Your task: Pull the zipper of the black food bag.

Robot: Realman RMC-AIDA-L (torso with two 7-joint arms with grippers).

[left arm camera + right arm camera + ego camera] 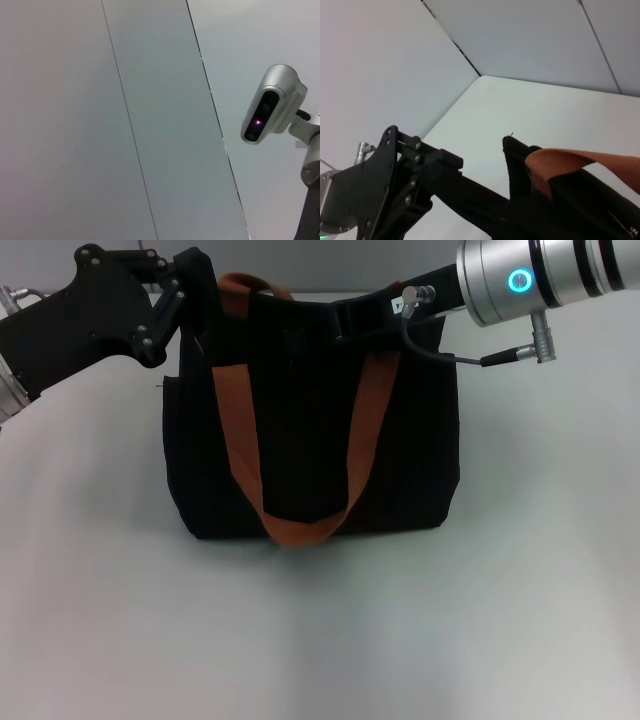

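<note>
The black food bag [310,440] stands upright on the table, boxy, 1 rust-orange strap looping down its front. Its zipper [490,216] track runs along the top edge.

This looks like a robot test room, like a lab. A big plain white table [320,640] fills the near part of the room. The walls [530,40] are bare and white, made of flat panels with thin dark lines between them. A small silver camera [267,105] with a tiny purple light sits on a silver arm. It does not look like a home.
</note>
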